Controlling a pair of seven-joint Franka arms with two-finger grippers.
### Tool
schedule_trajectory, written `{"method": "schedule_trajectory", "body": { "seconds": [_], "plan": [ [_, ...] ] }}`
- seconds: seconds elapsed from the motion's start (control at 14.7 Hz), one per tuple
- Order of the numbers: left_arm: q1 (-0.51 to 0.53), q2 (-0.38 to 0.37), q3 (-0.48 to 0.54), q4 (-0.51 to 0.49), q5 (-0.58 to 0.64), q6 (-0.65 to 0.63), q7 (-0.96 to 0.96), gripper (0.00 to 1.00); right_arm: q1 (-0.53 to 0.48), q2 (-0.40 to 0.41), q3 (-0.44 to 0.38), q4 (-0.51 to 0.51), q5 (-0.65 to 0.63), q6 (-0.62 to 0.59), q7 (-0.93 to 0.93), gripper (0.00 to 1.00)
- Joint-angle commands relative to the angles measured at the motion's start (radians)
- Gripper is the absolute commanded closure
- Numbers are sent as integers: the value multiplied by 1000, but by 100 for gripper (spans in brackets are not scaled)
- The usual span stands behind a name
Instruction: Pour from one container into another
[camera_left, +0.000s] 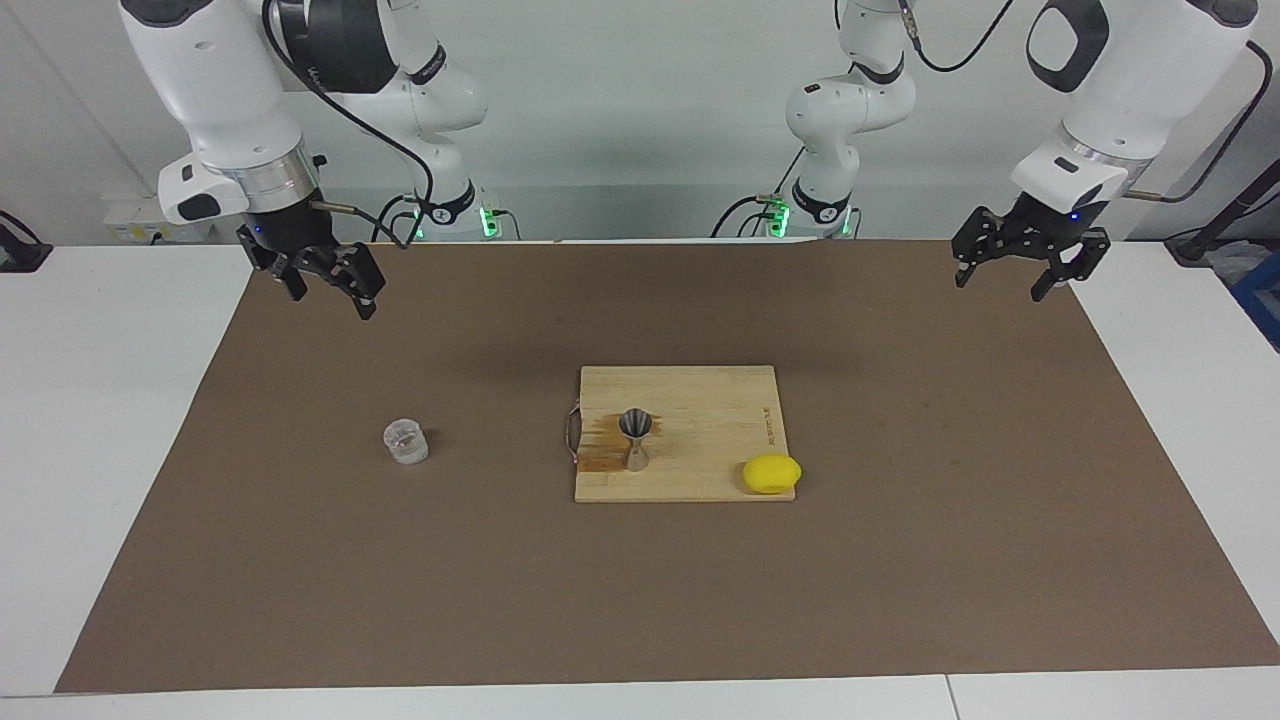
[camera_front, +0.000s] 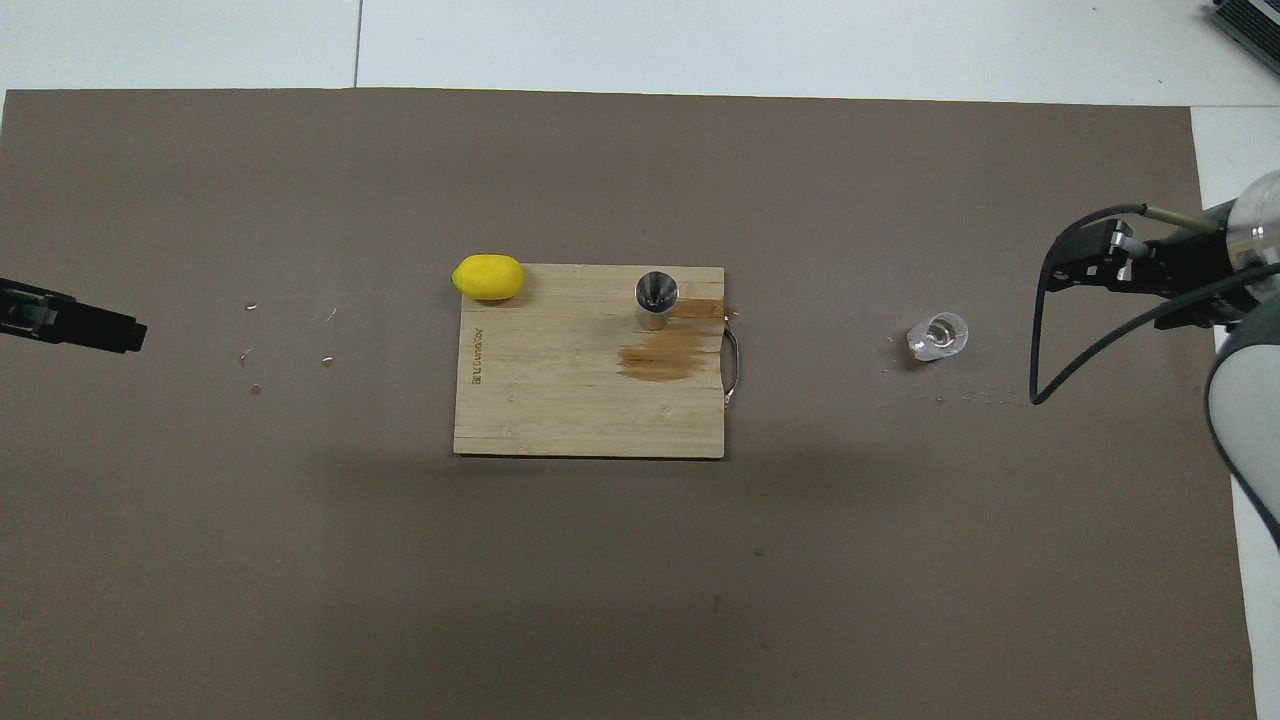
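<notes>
The clear glass tumbler (camera_left: 405, 441) (camera_front: 938, 336) stands upright on the brown mat toward the right arm's end of the table. Upright on the wooden cutting board (camera_left: 710, 420) (camera_front: 560, 400) stands the silver hourglass jigger (camera_left: 636, 437) (camera_front: 656, 298), with a brown wet stain beside it. My right gripper (camera_left: 333, 305) hangs open and empty, high over the mat toward the right arm's end, well clear of the tumbler. My left gripper (camera_left: 997, 288) is also open and empty, raised over the mat at the left arm's end.
A yellow lemon (camera_left: 771, 473) (camera_front: 488, 277) lies at the board's corner farthest from the robots, toward the left arm's end. The board has a metal handle (camera_front: 733, 368) on its edge toward the tumbler. Small droplets dot the mat.
</notes>
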Motion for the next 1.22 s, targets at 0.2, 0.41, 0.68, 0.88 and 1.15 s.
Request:
{"method": "schedule_trajectory", "body": {
  "seconds": [0.2,0.41,0.68,0.88,1.15],
  "plan": [
    [-4,-6,-11,15,14,-28,-74,0,-16,-5,1,15,-16,-49,-22,0],
    [-13,-20,-12,-1,15,-30,-69,0,-16,-4,1,18,-10,-50,-24,0],
    [-7,-22,-12,-10,15,-28,-71,0,-41,-22,43,15,-5,-76,-33,0],
    [-7,-22,-12,-10,15,-27,-71,0,-81,-34,72,13,-7,-90,-37,0],
    [-8,-22,-12,-10,15,-27,-71,0,-132,-41,129,7,-9,-95,-37,0]
  ]
}}
